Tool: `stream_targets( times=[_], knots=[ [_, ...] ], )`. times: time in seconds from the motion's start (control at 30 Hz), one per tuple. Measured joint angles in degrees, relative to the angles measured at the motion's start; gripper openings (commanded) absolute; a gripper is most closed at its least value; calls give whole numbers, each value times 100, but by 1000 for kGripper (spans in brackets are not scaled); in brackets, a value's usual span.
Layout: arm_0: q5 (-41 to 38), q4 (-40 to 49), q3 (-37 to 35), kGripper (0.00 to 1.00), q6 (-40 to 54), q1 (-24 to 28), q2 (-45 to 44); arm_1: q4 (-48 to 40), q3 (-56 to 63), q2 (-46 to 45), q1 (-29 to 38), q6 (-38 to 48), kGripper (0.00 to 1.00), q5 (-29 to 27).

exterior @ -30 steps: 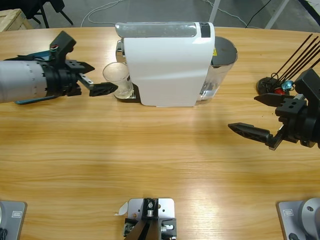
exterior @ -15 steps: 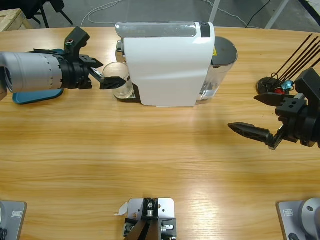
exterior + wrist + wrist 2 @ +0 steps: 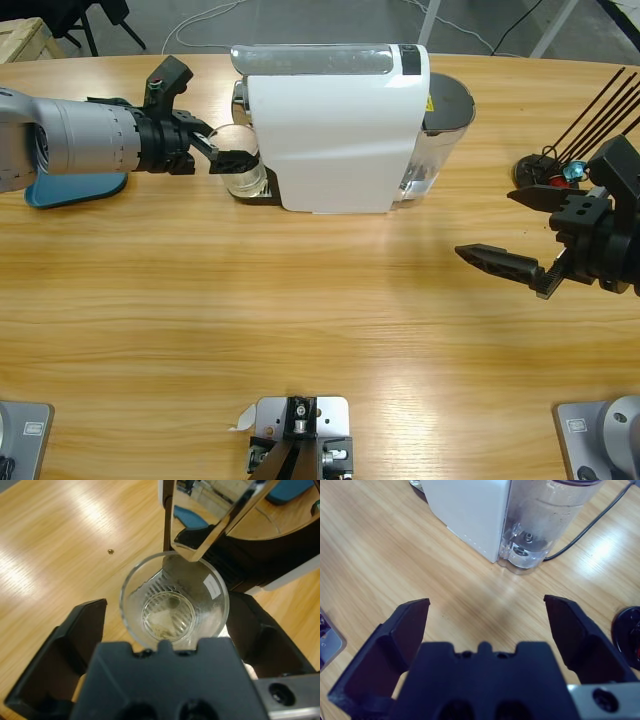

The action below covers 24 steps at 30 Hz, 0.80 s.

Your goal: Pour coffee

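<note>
A small clear glass tumbler (image 3: 243,172) stands on the drip tray of the white coffee machine (image 3: 335,130), under its chrome spout (image 3: 210,525). In the left wrist view the glass (image 3: 134,600) looks empty. My left gripper (image 3: 228,148) reaches in from the left and is open, with one jaw on either side of the glass (image 3: 170,605). Over bare wood to the right of the machine, my right gripper (image 3: 490,225) hangs open and holds nothing (image 3: 487,605).
The machine's transparent water tank (image 3: 440,130) sits at its right end (image 3: 545,520). A blue flat object (image 3: 75,190) lies under the left arm. A black stand with thin rods (image 3: 545,170) is at the right edge. A wooden crate (image 3: 25,40) is at the far left.
The left gripper has moved right and slightly away from the front edge, from beside the glass to around it. The right arm has stayed put.
</note>
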Motion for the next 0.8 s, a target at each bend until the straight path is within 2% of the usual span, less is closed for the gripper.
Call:
stream_targets(
  times=[0.07,0.17,0.23,0.27,0.33,0.8],
  knots=[
    [-29,-1,-1,853,0,5,58,-8,0,12,0,0,1000,0],
    [-90,-3,-2,837,0,8,140,-14,0,17,0,0,1000,0],
    [-169,-3,-3,732,0,9,178,-21,0,20,0,0,1000,0],
    [-190,-3,-6,726,0,9,190,-31,0,26,0,0,1000,-1],
    [-223,-3,-8,566,0,10,206,-45,0,36,0,0,1000,-10],
    [-263,-41,123,563,0,37,65,-62,0,174,0,0,1000,-56]
  ],
)
